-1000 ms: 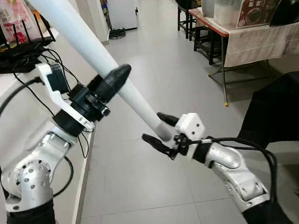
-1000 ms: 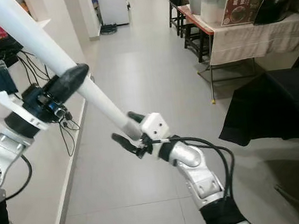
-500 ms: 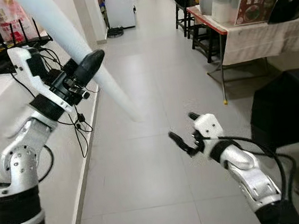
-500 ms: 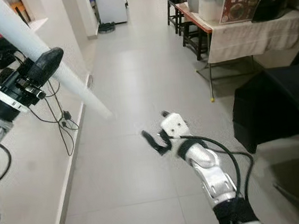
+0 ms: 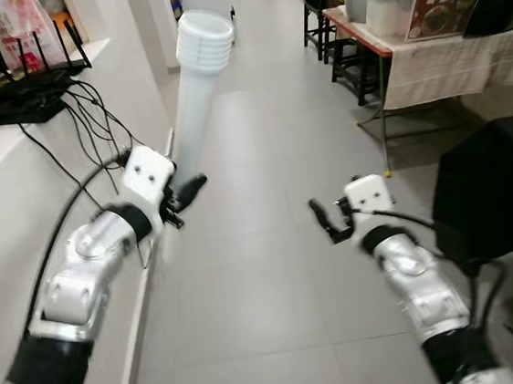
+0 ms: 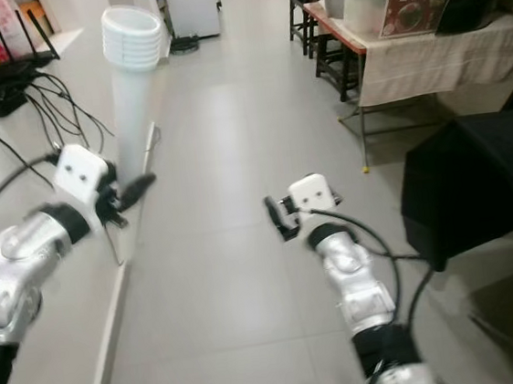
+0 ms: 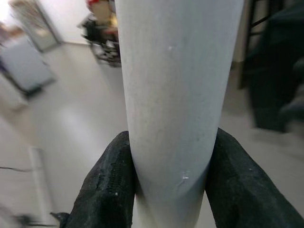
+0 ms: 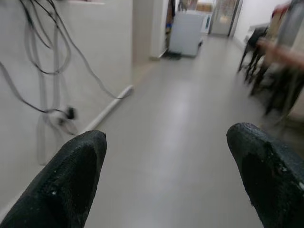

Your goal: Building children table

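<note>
A long white table leg (image 5: 196,97) stands nearly upright over the corridor floor, its ribbed wider end on top. My left gripper (image 5: 181,192) is shut on the leg's lower part. In the left wrist view the leg (image 7: 173,95) is pinched between the two black fingers (image 7: 107,190). My right gripper (image 5: 328,217) hovers to the right of the leg, apart from it, open with nothing in it. In the right wrist view its fingers (image 8: 71,175) are spread wide over bare floor.
A wall ledge (image 5: 12,135) on the left carries a router (image 5: 31,96) with dangling cables. A cloth-covered table (image 5: 435,58) with boxes and dark chairs (image 5: 326,20) line the right side. A black object (image 5: 494,185) sits near right. Grey floor (image 5: 265,274) runs down the middle.
The right gripper let go of the leg's lower end and drew away to the right. The left arm swung the leg from a slant across the view to nearly upright.
</note>
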### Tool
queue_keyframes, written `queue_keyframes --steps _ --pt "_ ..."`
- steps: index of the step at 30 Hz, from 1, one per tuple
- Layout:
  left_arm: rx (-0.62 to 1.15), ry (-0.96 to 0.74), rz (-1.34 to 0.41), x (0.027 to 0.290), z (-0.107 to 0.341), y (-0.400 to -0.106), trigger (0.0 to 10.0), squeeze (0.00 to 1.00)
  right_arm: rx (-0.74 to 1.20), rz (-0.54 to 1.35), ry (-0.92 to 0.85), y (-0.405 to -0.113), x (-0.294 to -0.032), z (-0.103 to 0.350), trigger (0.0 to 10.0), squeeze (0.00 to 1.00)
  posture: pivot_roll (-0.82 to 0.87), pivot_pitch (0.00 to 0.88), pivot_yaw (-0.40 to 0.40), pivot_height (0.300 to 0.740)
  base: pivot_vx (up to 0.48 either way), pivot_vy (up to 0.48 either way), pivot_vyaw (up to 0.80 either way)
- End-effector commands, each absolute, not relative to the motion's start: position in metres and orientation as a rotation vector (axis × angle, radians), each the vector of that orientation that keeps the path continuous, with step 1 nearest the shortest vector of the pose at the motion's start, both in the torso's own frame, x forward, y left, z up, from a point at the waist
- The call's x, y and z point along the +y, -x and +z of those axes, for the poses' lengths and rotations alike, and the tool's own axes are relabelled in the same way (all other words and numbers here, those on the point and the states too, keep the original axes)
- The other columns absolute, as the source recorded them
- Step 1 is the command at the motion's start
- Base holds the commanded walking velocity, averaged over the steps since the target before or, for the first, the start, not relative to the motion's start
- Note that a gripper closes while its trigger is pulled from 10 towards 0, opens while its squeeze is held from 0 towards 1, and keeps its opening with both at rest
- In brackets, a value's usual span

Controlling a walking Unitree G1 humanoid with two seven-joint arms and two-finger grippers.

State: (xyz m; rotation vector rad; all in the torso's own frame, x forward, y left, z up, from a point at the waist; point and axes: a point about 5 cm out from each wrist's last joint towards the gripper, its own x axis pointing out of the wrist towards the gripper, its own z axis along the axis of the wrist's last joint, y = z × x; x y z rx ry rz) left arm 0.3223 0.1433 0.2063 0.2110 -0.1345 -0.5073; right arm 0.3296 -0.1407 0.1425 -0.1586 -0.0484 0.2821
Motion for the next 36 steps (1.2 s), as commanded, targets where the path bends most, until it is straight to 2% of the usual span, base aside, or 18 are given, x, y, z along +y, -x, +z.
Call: queue_keyframes --steps 1,2,3,5,6,11,19,36 --pt "-0.130 -0.226 -0.518 0.139 0.203 -0.320 10.0 0.00 -0.046 0.304 0.135 -0.328 -0.136 0.144 10.0 0.00 0.02 0.059 0.055 0.740 0.000 0.000 -0.79" --pt "-0.121 -0.223 -0.520 0.137 0.198 -0.318 10.0 0.00 -0.050 0.308 0.124 -0.327 -0.134 0.144 10.0 0.00 0.02 0.059 0.055 0.740 0.000 0.000 -0.79" --pt "-0.070 -0.330 -0.500 0.136 0.170 -0.310 10.0 0.00 -0.057 0.332 0.104 -0.321 -0.125 0.144 10.0 0.00 0.01 0.062 0.044 0.740 0.000 0.000 -0.79" --pt "-0.044 -0.352 -0.487 0.136 0.158 -0.305 10.0 0.00 -0.053 0.342 0.107 -0.318 -0.122 0.142 10.0 0.00 0.01 0.064 0.038 0.740 0.000 0.000 -0.79" --pt "-0.007 -0.330 -0.453 0.137 0.141 -0.296 10.0 0.00 -0.047 0.346 0.138 -0.314 -0.120 0.139 10.0 0.00 0.00 0.065 0.029 0.740 0.000 0.000 -0.79" --pt "0.030 -0.259 -0.385 0.137 0.126 -0.282 10.0 0.00 -0.039 0.320 0.171 -0.315 -0.127 0.138 10.0 0.00 -0.01 0.071 0.028 0.740 0.000 0.000 -0.79" --pt "-0.012 -0.230 -0.340 0.135 0.123 -0.272 10.0 0.00 -0.004 0.277 0.200 -0.313 -0.138 0.132 10.0 0.00 -0.02 0.077 0.034 0.740 0.000 0.000 -0.79" --pt "-0.043 -0.246 -0.318 0.136 0.122 -0.273 10.0 0.00 -0.007 0.288 0.156 -0.314 -0.136 0.132 10.0 0.00 -0.02 0.061 0.049 0.740 0.000 0.000 -0.79"
